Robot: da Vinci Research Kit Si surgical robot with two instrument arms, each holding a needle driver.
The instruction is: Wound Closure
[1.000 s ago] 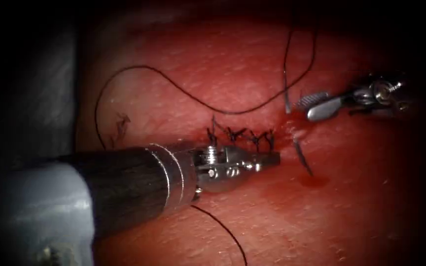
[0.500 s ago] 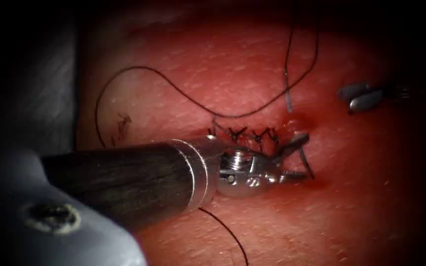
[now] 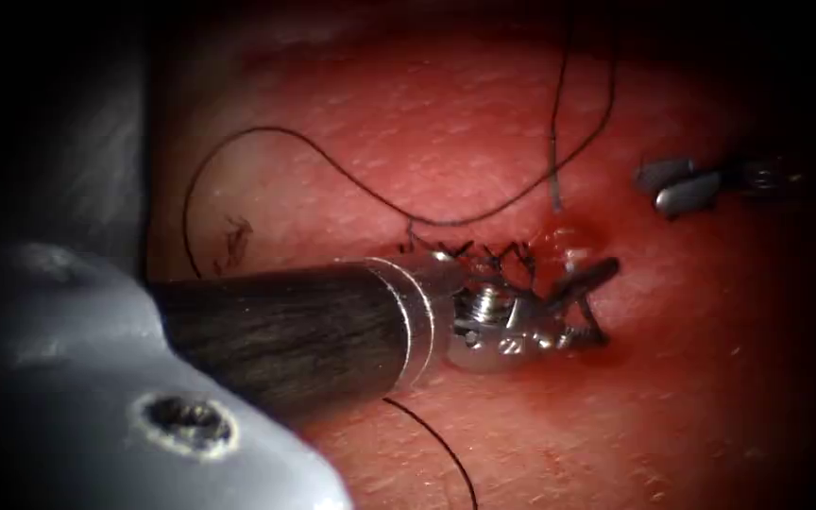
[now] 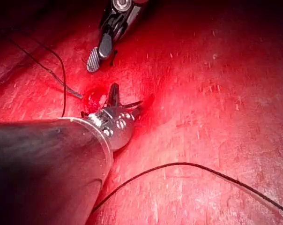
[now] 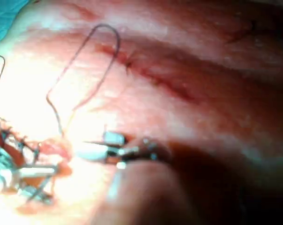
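Needle [image 3: 586, 319] curved, in tissue [image 3: 446, 142]; left tool [image 3: 586, 304] astride; right tool [image 3: 668, 186] empty.

The endoscope looks down on the cut [image 3: 484, 260] from above and in front, fairly close. Each wrist camera looks along its own shaft, very near. All three seem to share the cut's right end, faint in the right wrist view.
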